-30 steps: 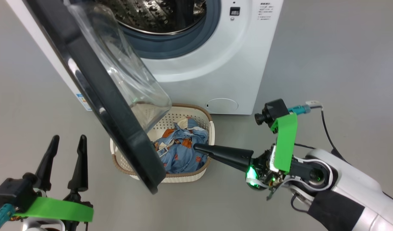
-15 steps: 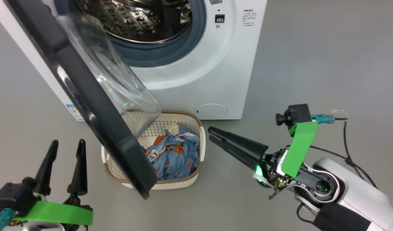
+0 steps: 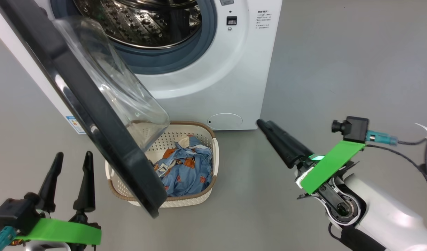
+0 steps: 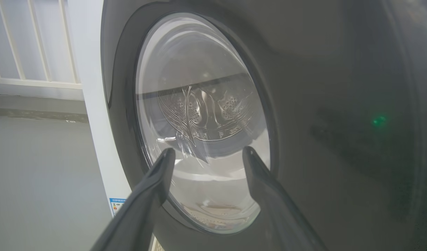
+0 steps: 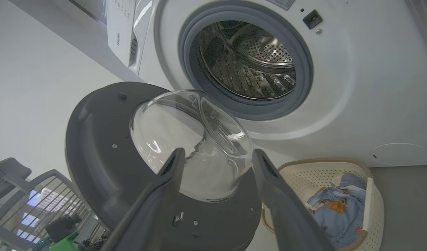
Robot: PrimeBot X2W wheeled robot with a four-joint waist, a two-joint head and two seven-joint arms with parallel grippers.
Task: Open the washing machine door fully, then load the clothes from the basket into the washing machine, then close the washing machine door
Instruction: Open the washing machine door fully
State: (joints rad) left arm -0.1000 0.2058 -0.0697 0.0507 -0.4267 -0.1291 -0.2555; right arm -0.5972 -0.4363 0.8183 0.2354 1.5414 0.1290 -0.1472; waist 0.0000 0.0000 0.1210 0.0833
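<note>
The white washing machine (image 3: 213,80) stands at the top with its steel drum (image 3: 147,21) exposed. Its door (image 3: 95,118), a black rim around a clear glass bowl, swings out to the left and overhangs the basket (image 3: 199,197). The blue printed clothes (image 3: 185,170) lie bundled in the basket. My right gripper (image 3: 264,123) hovers to the basket's right, near the machine's lower corner, open and empty. Its wrist view shows the right gripper (image 5: 218,153) aimed at the door (image 5: 95,153) and the clothes (image 5: 342,205). My left gripper (image 3: 71,157) stands open at the lower left, facing the door's outer face (image 4: 304,104).
Grey floor stretches to the right of the machine. A cable (image 3: 422,153) loops behind my right arm. A round service flap (image 3: 224,120) and a blue label (image 3: 73,124) mark the machine's base. A white railing (image 4: 36,80) stands to the left beyond it.
My right gripper has come out of the basket, opened, and moved right and up toward the machine's corner, holding nothing. The clothes stay in the basket. The head camera shifted slightly.
</note>
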